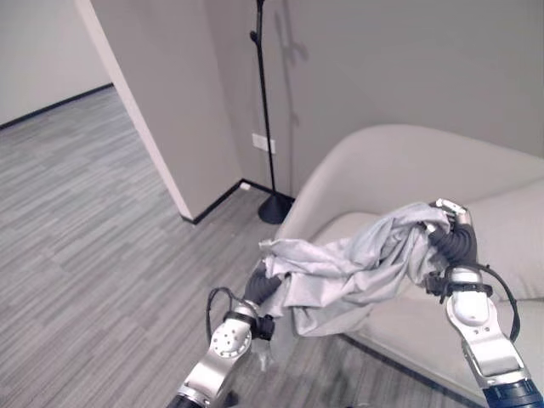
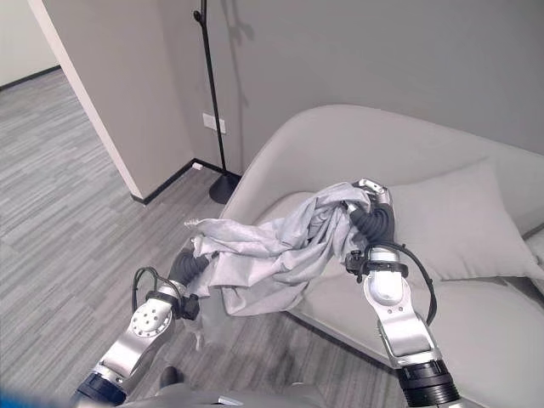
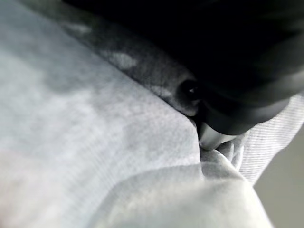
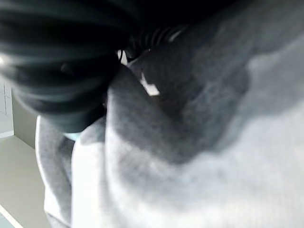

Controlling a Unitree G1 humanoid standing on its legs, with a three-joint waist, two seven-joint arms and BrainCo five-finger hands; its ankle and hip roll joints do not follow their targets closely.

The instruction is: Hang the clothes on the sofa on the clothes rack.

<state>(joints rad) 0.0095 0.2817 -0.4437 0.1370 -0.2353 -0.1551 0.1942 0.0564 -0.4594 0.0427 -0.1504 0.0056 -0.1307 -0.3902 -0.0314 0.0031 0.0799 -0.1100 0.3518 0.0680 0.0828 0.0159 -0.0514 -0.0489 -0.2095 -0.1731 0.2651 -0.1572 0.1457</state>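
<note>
Where both hands meet it, grey garment (image 1: 348, 268) (bunched) between left hand (image 1: 262, 285) and right hand (image 1: 452, 229).

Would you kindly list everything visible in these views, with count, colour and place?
garment: one, light grey, bunched and stretched in the air between both hands, in front of the sofa.
sofa: one, light beige-grey, at right.
cushion: one, same beige-grey, on the sofa seat against the backrest.
clothes rack: one, black pole on a round base, by the wall beside the sofa.
wall socket: one, white, low on the wall.
left robot hand: under the cloth's lower end.
right robot hand: raised, cloth draped over it.
</note>
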